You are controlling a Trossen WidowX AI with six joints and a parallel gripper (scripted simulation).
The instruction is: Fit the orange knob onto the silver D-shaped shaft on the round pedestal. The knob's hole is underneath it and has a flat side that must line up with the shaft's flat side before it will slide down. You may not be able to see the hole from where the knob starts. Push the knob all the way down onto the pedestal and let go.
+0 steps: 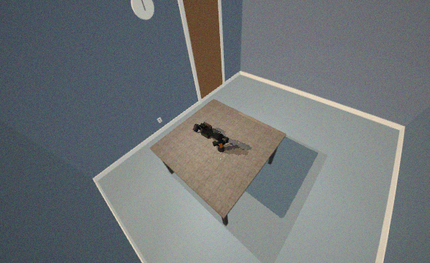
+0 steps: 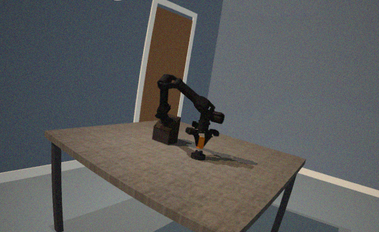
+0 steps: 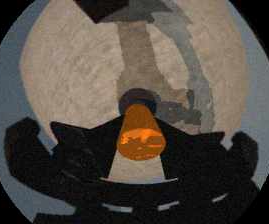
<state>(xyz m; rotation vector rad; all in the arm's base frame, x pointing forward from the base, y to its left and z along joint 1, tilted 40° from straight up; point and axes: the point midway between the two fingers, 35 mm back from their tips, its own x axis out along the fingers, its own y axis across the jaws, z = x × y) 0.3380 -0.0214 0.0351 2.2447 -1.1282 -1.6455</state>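
Note:
My gripper (image 2: 201,139) (image 3: 138,119) (image 1: 220,145) is shut on the orange knob (image 2: 201,142) (image 3: 141,135) (image 1: 221,146) and holds it upright in the air. The dark round pedestal (image 2: 198,156) (image 3: 139,96) stands on the wooden table (image 2: 144,167) (image 1: 200,172) directly below the knob, a short gap under it. In the wrist view the knob covers most of the pedestal, and only its far rim shows. The silver shaft is too small to make out; a tiny pale tip may show at the pedestal top in the exterior view. The knob's hole is hidden.
The arm's dark base block (image 2: 165,133) (image 1: 199,128) stands on the table behind the pedestal. Table edges lie well away from the pedestal on all sides. A brown door (image 2: 164,64) is in the wall behind.

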